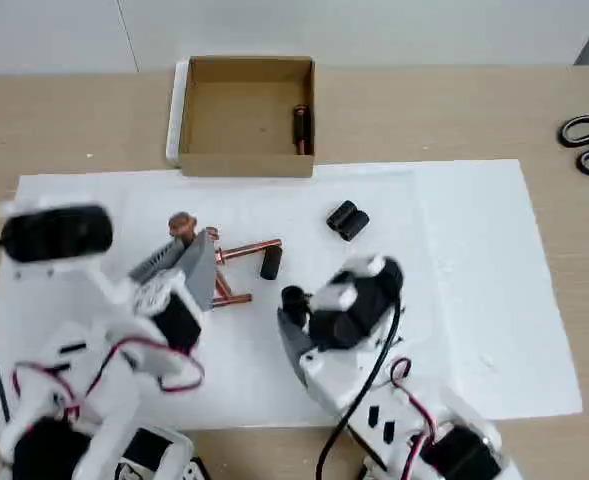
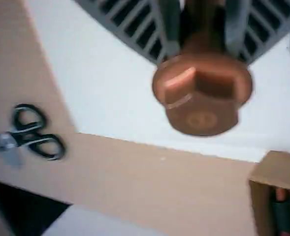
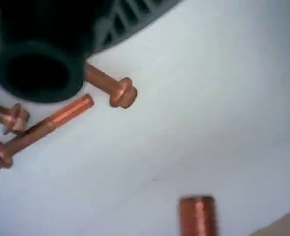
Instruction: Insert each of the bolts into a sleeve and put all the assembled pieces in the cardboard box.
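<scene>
Bolt (image 2: 201,93) clenched head-out in left gripper (image 1: 187,248) and sleeve (image 3: 36,71) grasped bore-out in right gripper (image 1: 296,310) hang over the middle of the white sheet (image 1: 474,280), apparently posed for mating.

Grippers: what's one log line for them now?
left gripper: shut on bolt | right gripper: shut on sleeve | cardboard box: one assembled piece

Left end effector (image 1: 187,240), right end effector (image 1: 292,303); clamped
</scene>
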Controlling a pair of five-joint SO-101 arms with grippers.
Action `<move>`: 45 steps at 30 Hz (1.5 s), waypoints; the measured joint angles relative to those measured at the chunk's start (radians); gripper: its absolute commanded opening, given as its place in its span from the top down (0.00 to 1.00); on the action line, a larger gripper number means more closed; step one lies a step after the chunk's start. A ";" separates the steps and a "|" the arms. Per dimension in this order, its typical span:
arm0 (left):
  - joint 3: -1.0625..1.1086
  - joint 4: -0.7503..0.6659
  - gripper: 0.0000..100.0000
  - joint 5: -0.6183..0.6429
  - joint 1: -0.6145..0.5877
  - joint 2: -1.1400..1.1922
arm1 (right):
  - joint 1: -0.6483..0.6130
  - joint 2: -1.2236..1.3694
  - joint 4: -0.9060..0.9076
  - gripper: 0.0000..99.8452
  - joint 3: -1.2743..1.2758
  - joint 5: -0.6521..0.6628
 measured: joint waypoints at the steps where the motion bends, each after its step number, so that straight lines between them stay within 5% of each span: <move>1: 0.021 -0.002 0.99 0.008 0.011 -0.031 | -0.003 -0.035 -0.005 1.00 0.025 0.018; 13: 0.130 -0.018 0.99 0.071 0.123 -0.172 | -0.147 -0.044 -0.054 1.00 0.083 0.103; 27: 0.150 -0.029 0.99 0.071 0.196 -0.175 | -0.163 -0.046 -0.051 1.00 0.081 0.106; 45: 0.169 -0.120 0.99 -0.115 0.153 -0.170 | -0.164 -0.046 -0.044 1.00 0.083 0.106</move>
